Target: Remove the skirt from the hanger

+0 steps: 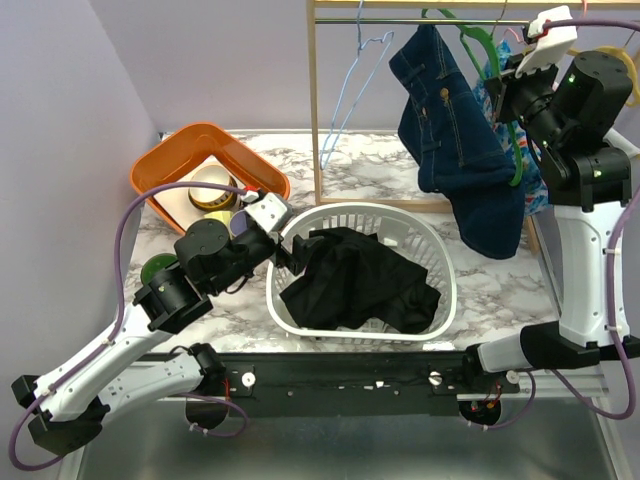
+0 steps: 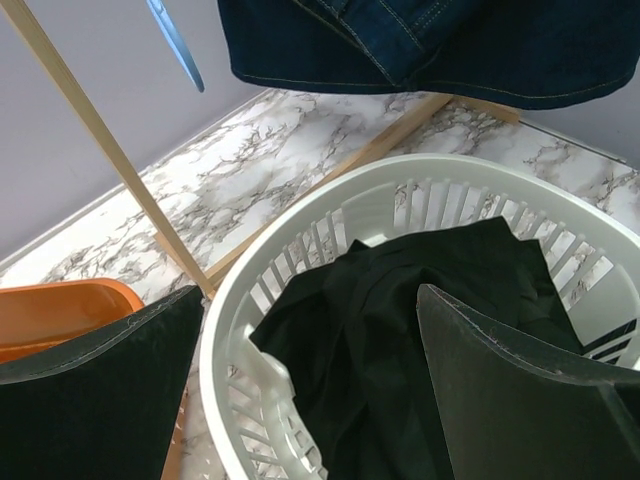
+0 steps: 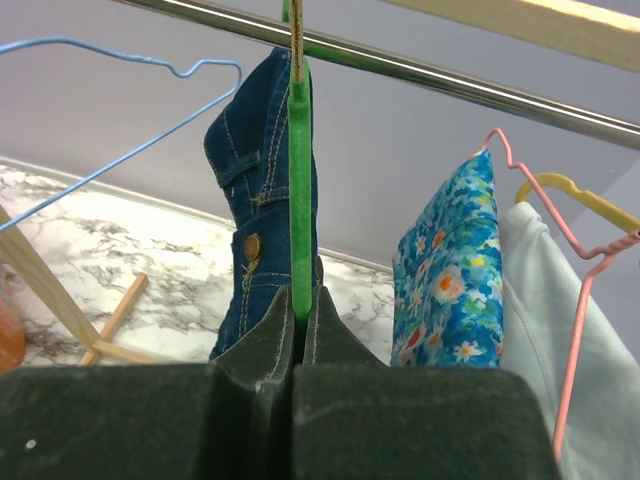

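A dark denim skirt (image 1: pixel 455 150) hangs on a green hanger (image 1: pixel 468 35) from the rack's metal rail (image 3: pixel 450 85). My right gripper (image 1: pixel 508 85) is shut on the green hanger (image 3: pixel 300 180), just behind the skirt's waistband (image 3: pixel 250 200); in the right wrist view its fingertips (image 3: pixel 300 310) pinch the green bar. My left gripper (image 1: pixel 290 255) is open and empty at the left rim of the white laundry basket (image 1: pixel 440 260), over a black garment (image 1: pixel 350 275). In the left wrist view the open gripper (image 2: pixel 308 295) faces the basket (image 2: pixel 300 220); the skirt's hem (image 2: pixel 420 40) hangs above.
A wooden rack post (image 1: pixel 315 100) stands behind the basket, with an empty blue wire hanger (image 1: pixel 350 90). A floral garment (image 3: pixel 450 270) on a pink hanger (image 3: pixel 575 300) and a pale garment under a yellow hanger (image 3: pixel 580 195) hang to the right. An orange tray (image 1: pixel 175 150) holds a bowl at back left.
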